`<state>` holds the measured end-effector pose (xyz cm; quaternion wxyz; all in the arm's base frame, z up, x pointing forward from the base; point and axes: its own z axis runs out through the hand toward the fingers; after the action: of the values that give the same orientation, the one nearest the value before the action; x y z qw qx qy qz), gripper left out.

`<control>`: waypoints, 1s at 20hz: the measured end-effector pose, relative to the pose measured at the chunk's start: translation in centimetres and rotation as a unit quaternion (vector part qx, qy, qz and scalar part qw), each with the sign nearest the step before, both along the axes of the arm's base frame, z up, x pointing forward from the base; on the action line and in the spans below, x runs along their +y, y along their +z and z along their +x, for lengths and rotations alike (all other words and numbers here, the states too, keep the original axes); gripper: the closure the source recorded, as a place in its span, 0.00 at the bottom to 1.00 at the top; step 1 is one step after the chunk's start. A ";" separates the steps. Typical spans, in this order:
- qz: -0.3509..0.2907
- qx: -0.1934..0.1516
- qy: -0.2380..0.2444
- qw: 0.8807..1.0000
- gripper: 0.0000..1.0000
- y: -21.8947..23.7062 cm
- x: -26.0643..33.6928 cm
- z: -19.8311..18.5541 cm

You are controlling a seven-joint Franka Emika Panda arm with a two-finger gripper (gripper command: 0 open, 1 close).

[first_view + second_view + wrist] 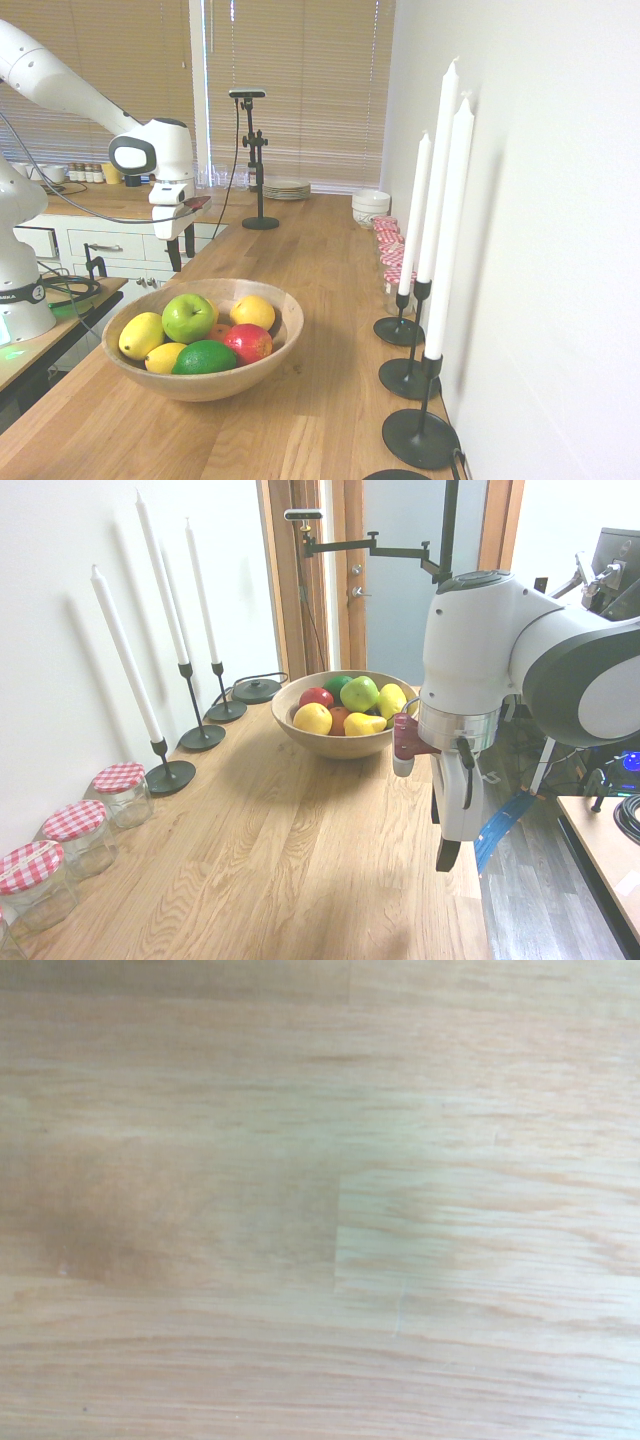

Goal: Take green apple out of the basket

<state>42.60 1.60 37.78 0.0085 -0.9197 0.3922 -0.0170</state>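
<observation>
Two apples (pixel 187 318) (green and red), apart from the gripper (pixel 181 251).

We see a smooth, matt wooden bowl (pixel 204 384), glossy-skinned fruit (pixel 207 357), a grained wood countertop (pixel 330 300) and clear glass jars (pixel 85 848).

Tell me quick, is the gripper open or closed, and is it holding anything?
Gripper: open, holding nothing, off to the side of the fruit bowl.
</observation>
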 end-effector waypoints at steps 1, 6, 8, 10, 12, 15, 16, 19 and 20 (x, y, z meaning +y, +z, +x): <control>0.000 0.001 -0.001 1.000 0.00 0.0 0.0 0.0; -0.010 -0.008 -0.005 1.000 0.00 1.1 1.1 1.9; -0.014 -0.012 -0.005 1.000 0.00 2.3 2.0 3.5; -0.018 -0.016 -0.006 1.000 0.00 3.6 2.3 5.0; -0.019 -0.021 -0.012 1.000 0.00 5.5 2.0 6.3; -0.019 -0.030 -0.032 0.999 0.00 8.5 -0.1 7.6; -0.019 -0.033 -0.040 0.998 0.00 9.5 -1.2 7.9; -0.020 -0.039 -0.061 0.997 0.00 12.2 -5.2 8.6; -0.021 -0.040 -0.068 0.997 0.00 13.1 -6.8 8.8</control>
<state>51.41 -5.23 50.86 0.0040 -0.8896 0.4525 -0.0621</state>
